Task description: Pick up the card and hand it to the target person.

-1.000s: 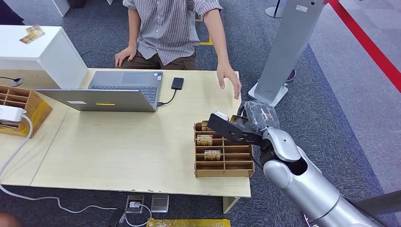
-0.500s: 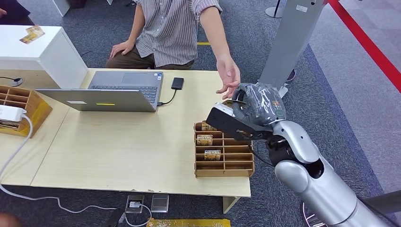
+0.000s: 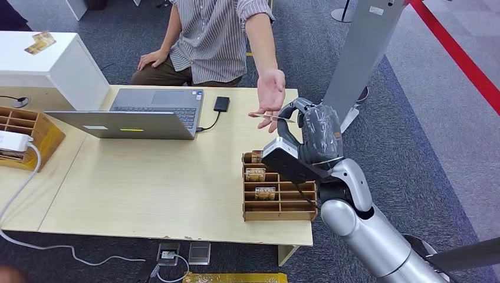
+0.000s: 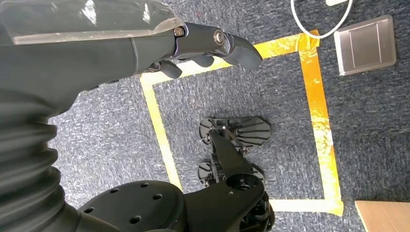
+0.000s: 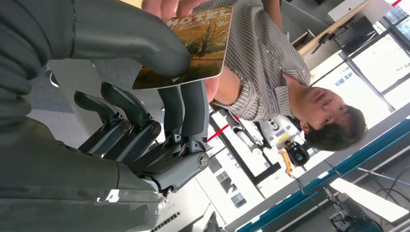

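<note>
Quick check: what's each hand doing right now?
Left hand: hangs over the floor, fingers extended, holding nothing.
Right hand: pinches the card between thumb and fingers, raised at the person's hand.

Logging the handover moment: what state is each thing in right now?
Card: pinched by right hand, at the person's fingertips.
Person's hand: open, palm up, reaching out.
Left hand: hanging over floor, holds nothing, fingers extended.
Laptop: open.
Organizer: on table, cards in some slots.
</note>
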